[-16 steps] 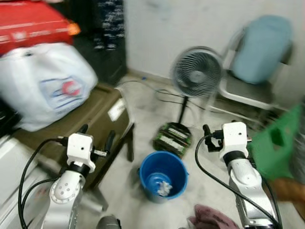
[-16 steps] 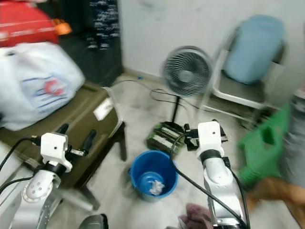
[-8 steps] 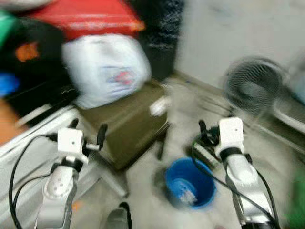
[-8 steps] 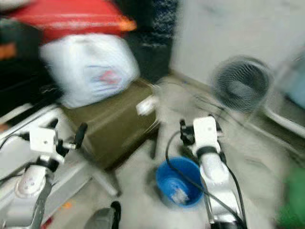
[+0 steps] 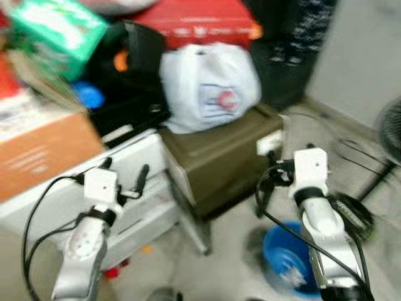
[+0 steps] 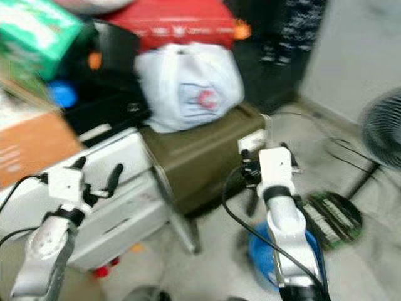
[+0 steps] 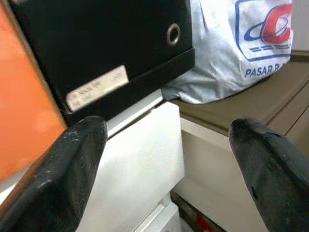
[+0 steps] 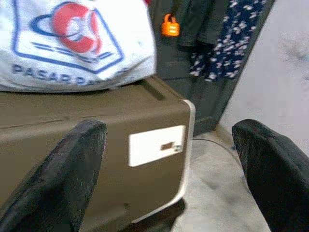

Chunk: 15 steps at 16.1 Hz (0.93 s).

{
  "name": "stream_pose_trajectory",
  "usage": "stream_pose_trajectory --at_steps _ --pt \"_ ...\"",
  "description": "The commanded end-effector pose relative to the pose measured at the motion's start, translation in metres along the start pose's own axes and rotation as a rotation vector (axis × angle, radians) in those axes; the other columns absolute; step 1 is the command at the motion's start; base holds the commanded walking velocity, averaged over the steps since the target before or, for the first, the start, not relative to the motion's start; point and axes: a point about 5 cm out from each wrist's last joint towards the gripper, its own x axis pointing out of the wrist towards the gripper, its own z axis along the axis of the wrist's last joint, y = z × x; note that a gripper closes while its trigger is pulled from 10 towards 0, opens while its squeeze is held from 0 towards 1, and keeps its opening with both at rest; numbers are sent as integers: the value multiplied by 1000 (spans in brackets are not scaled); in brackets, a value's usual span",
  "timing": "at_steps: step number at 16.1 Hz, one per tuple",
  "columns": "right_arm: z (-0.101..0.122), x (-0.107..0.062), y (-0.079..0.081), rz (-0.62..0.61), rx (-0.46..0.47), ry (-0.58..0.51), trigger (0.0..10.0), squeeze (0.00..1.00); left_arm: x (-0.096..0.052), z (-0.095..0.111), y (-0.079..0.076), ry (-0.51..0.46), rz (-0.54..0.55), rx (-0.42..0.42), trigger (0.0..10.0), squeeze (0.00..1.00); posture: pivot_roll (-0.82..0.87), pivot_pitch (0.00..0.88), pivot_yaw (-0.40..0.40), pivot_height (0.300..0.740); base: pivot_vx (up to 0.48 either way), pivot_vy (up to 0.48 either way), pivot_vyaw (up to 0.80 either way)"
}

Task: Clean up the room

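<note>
Fingers spread on left gripper (image 7: 164, 164) and right gripper (image 8: 169, 169), both empty, white bag (image 5: 210, 84) on olive case (image 5: 225, 157)

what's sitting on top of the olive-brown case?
A white plastic bag with a red-and-blue logo rests on the olive-brown case, covering its rear; the case top beneath the bag is hidden.

A white bag (image 5: 210, 84) with a red-and-blue logo and "PASAR" lettering sits slumped on a brown case (image 5: 222, 153), ahead of both open jaws and between them. The brown case has a white latch plate (image 8: 157, 144) straight ahead of the right jaws. A blue bucket (image 5: 289, 266) stands upright on the floor below and behind the right jaws, pale scraps inside it.
</note>
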Motion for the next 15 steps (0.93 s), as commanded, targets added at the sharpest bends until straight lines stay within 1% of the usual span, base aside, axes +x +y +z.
stream_pose_trajectory --at_steps 1,4,5,6,8,10,11,12,13,15 --pt "2 -4 2 -16 22 -11 10000 0 3 -3 4 26 -20 22 10000 0 -65 32 84 740 0 0 0" --pt "0 -8 1 -22 20 -2 10000 0 9 -2 5 23 -30 27 10000 0 -67 36 80 740 0 0 0" --pt "0 -7 1 -13 4 -5 10000 0 9 -2 6 23 -24 28 10000 0 -66 38 74 740 0 0 800" --pt "1 -6 2 1 2 -7 10000 0 7 -2 5 26 -17 29 10000 0 -59 44 55 740 0 0 800" --pt "2 -3 3 12 6 -6 10000 0 2 -6 5 42 -7 31 10000 0 -54 47 40 740 0 0 800" --pt "2 -1 3 25 6 -2 10000 0 -1 -10 3 74 16 34 10000 0 -38 54 22 740 0 0 800" --pt "1 0 4 36 6 4 10000 0 -4 -12 2 91 28 20 10000 0 -34 56 17 740 0 0 800" --pt "1 1 8 48 10 3 10000 0 -5 -13 3 92 23 21 10000 0 -32 55 15 740 0 0 800" --pt "2 1 9 51 9 2 10000 0 -7 -13 1 97 -14 23 10000 0 -28 53 13 740 0 0 800" --pt "2 2 9 53 10 2 10000 0 -8 -12 -1 95 -44 41 10000 0 -29 59 13 740 0 0 800"
